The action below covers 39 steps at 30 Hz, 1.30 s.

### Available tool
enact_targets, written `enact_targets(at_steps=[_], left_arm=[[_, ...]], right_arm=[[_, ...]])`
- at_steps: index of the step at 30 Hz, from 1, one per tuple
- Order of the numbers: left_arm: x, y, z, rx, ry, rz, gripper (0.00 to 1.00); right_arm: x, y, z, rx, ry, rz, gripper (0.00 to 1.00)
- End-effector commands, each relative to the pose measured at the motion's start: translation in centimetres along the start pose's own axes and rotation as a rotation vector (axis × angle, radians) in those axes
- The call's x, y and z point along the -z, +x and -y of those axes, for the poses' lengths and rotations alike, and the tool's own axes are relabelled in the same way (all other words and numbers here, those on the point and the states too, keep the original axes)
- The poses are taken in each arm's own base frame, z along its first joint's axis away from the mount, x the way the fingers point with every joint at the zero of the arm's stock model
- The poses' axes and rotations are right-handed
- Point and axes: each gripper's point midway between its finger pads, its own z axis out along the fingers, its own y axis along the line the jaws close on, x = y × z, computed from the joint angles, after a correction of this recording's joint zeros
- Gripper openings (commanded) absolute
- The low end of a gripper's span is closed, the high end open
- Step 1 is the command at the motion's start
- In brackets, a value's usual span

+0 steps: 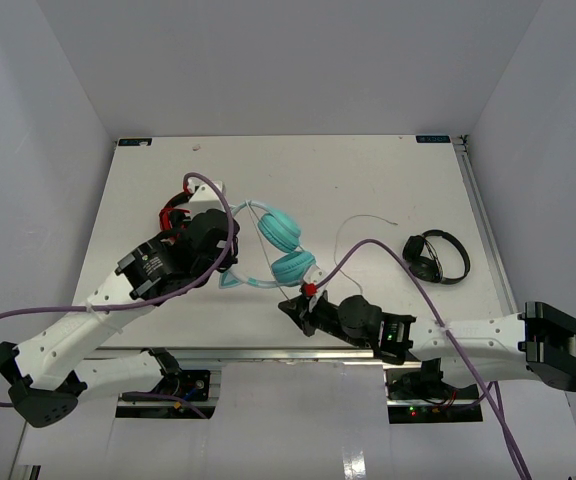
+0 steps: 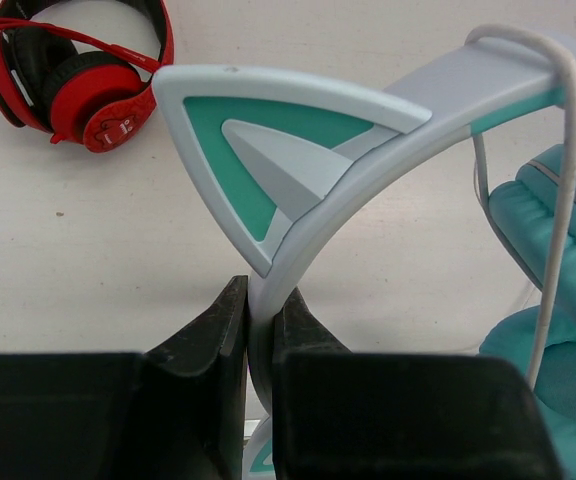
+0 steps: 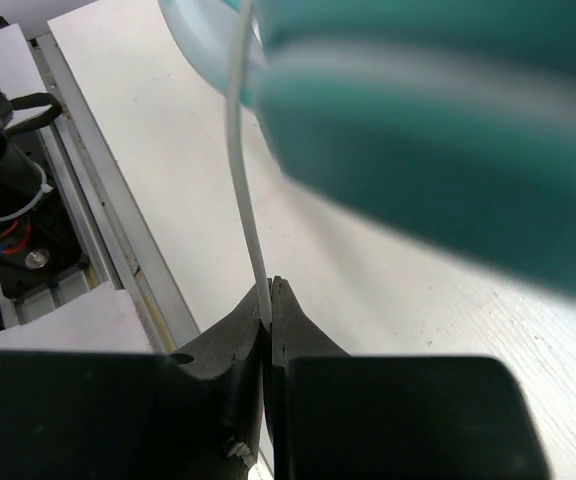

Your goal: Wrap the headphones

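Teal headphones (image 1: 280, 232) hang above mid-table, a bit toward the near edge, the two round cups (image 1: 293, 266) side by side and the pale band (image 2: 418, 110) curving off toward the left edge. L gripper (image 2: 260, 300) is narrow, its black fingers (image 2: 218, 330) pinched on the band just below a cat ear (image 2: 258, 140). R gripper (image 3: 268, 295) is all but closed, nipping the thin white cord (image 3: 248, 200) between its tips, right beside the nearer cup. L wrist view shows the cord draped over the band's top, hanging down past a cup. Red-and-black headphones (image 2: 78, 70) sit toward the left edge; all-black pair (image 1: 436, 257) rests near the right edge of the white table (image 1: 368, 170), well apart.
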Motion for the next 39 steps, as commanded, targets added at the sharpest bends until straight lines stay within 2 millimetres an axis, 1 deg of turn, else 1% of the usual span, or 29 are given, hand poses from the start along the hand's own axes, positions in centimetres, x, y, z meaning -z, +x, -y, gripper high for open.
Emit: enact_targets(at_steps=[1, 4, 11, 14, 15, 19, 30, 35, 38, 39], left_arm=[[2.2, -4.7, 1.1, 0.175, 0.091, 0.141, 0.00], [2.2, -4.6, 1.4, 0.177, 0.104, 0.137, 0.00], [2.3, -4.4, 1.7, 0.177, 0.129, 0.132, 0.00], [2.6, -4.4, 1.6, 0.183, 0.140, 0.137, 0.00], [2.7, -4.4, 1.7, 0.186, 0.151, 0.137, 0.00], [3.2, -4.6, 1.8, 0.198, 0.180, 0.143, 0.00], [3.6, -4.4, 1.2, 0.215, 0.178, 0.156, 0.00], [4.1, -4.6, 1.3, 0.222, 0.204, 0.157, 0.00], [4.2, -4.7, 1.3, 0.224, 0.205, 0.159, 0.00], [4.2, -4.6, 1.3, 0.224, 0.205, 0.159, 0.00]], right_arm=[[0.1, 0.5, 1.0, 0.017, 0.052, 0.043, 0.08], [0.1, 0.6, 1.1, 0.019, 0.049, 0.065, 0.08], [-0.7, 2.0, 1.3, 0.055, 0.058, 0.052, 0.08], [-0.9, 2.3, 1.7, 0.058, 0.075, 0.059, 0.08], [-1.0, 2.0, 1.8, 0.055, 0.082, 0.072, 0.08], [-1.4, 2.3, 1.9, 0.055, 0.089, 0.077, 0.08], [-1.8, 2.2, 2.5, 0.043, 0.118, 0.096, 0.08], [-2.2, 2.7, 2.5, 0.044, 0.078, 0.104, 0.09], [-2.3, 2.2, 2.1, 0.060, 0.045, 0.142, 0.10], [-2.4, 2.4, 2.0, 0.065, 0.036, 0.141, 0.10]])
